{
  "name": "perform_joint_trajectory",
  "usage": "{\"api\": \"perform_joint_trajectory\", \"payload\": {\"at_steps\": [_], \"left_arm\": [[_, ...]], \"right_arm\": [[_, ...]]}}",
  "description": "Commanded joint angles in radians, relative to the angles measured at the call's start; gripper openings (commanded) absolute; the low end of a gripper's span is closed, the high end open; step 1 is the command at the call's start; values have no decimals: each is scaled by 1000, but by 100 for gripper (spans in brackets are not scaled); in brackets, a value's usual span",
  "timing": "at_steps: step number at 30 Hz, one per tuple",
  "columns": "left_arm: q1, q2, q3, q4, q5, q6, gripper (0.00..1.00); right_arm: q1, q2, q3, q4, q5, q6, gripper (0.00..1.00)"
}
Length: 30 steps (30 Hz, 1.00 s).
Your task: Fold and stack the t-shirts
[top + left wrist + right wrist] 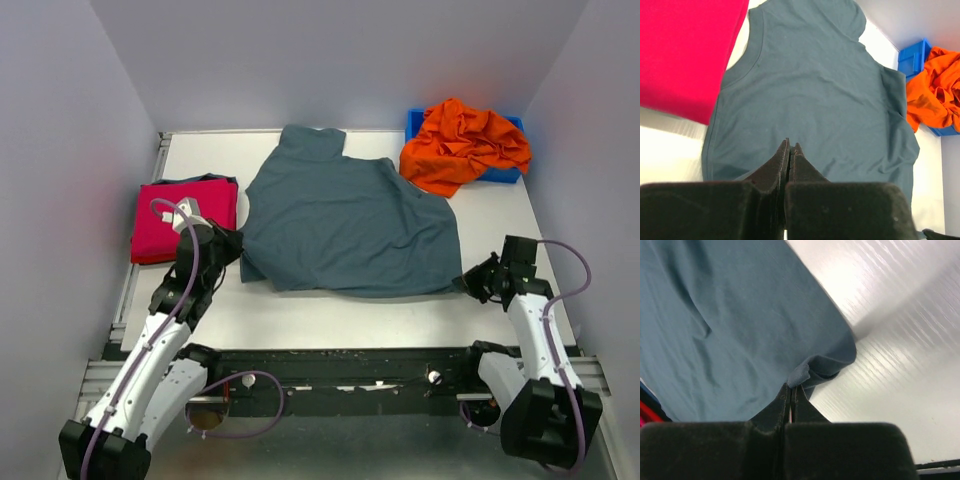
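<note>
Black left gripper [230,247]: fingers pressed together above the left side of the slate grey-blue cotton t-shirt [345,225].
Black right gripper [470,280]: pinched the near-right corner.
Grey-blue shirt: lay spread across the white table [340,320].
Magenta-red folded t-shirt [185,215]: lay left, just beside it.
Bright orange crumpled t-shirt [462,142]: heaped on the rigid blue plastic bin [505,176], far right.

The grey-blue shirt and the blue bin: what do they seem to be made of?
The grey-blue shirt looks like soft, matte cloth, probably knitted cotton: it drapes flat, shows gentle wrinkles and puckers where the right gripper pinches its corner. The blue bin looks like rigid moulded plastic with a smooth finish: straight walls and sharp corners. The exact fibre cannot be told.
</note>
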Motion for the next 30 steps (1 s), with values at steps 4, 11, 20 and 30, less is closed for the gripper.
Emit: {"api": "perform_joint_trajectory", "payload": {"at_steps": [4, 11, 20, 30], "left_arm": [[-4, 185, 134, 141, -11, 56, 0], [-4, 368, 200, 223, -8, 64, 0], [-4, 629, 427, 208, -11, 119, 0], [-4, 860, 632, 185, -23, 150, 0]], "right_arm": [[-3, 179, 120, 132, -39, 12, 0], [-3, 313, 232, 163, 6, 33, 1], [-3, 541, 377, 172, -2, 56, 1], [0, 695, 453, 216, -25, 78, 1]]}}
